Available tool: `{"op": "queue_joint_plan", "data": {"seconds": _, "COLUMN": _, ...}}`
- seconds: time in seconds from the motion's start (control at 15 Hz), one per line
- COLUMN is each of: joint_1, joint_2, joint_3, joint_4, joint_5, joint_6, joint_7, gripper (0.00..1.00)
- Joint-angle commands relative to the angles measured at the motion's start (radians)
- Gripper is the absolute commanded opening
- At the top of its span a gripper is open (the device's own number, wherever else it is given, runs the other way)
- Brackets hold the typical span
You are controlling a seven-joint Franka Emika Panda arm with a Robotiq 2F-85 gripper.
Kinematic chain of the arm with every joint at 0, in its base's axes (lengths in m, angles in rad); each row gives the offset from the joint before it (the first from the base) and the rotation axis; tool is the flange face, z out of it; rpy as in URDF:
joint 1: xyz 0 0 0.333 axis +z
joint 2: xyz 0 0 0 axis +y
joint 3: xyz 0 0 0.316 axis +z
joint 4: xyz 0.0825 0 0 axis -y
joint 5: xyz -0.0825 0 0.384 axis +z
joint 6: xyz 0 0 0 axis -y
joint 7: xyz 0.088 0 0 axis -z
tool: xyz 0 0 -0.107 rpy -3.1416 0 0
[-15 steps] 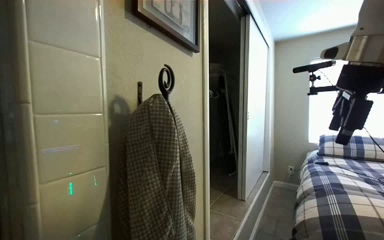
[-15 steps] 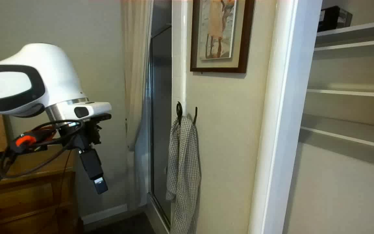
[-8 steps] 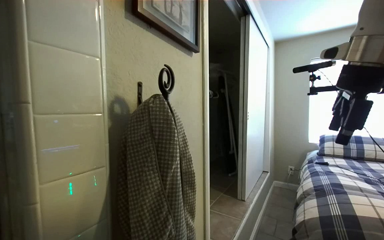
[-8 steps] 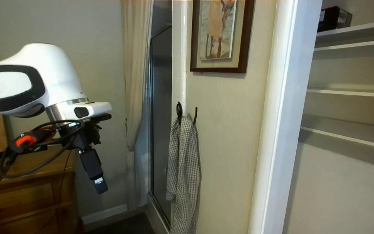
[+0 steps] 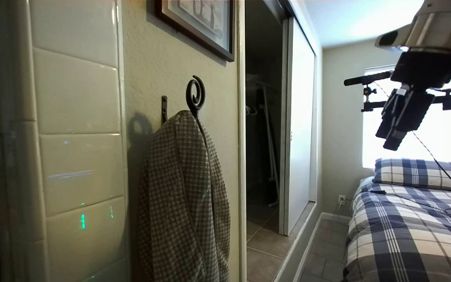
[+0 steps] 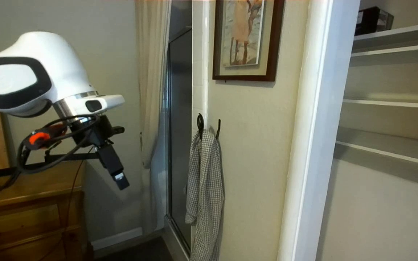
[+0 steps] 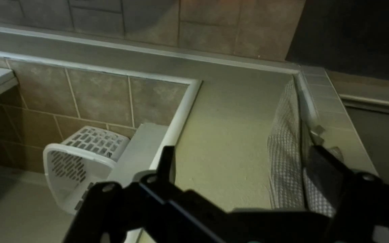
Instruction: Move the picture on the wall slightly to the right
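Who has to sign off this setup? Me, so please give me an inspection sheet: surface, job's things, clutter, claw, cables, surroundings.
Surface: wall, cream-beige, lightly textured.
Job's things: picture in a dark brown frame, on the wall; its top is cut off in both exterior views.
Clutter: checked garment hanging at a black spiral hook below the picture; white basket in the wrist view.
Claw: open, apart from the picture; nothing seen in its grip.
Cables: black cable looping beside the arm.
Surroundings: plaid-covered bed, wooden dresser, curtain, white sliding door, shelves.

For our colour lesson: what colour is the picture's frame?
Dark reddish-brown; the frame shows best in an exterior view.
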Motion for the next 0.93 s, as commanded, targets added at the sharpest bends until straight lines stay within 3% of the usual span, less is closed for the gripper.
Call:
{"op": "queue_joint_plan", "data": {"seconds": 0.0, "joint_1": 0.045, "joint_2": 0.099, "joint_3": 0.038, "joint_4": 0.171, "joint_5": 0.108, "joint_6": 0.006, "joint_7": 0.089, "gripper": 1.00}}
{"op": "queue_joint_plan", "data": {"seconds": 0.4, "joint_1": 0.068, "joint_2": 0.236, "joint_3": 0.125, "joint_4": 0.399, "joint_5": 0.249, "joint_6": 0.094, "joint_7": 0.260, "gripper": 1.00}}
{"op": "queue_joint_plan", "data": {"seconds": 0.87, "joint_1": -0.048, "joint_2": 0.431, "joint_3": 0.269, "joint_4": 0.666, "joint_5": 0.216, "joint_6": 0.192, "joint_7": 0.640, "gripper": 1.00}}
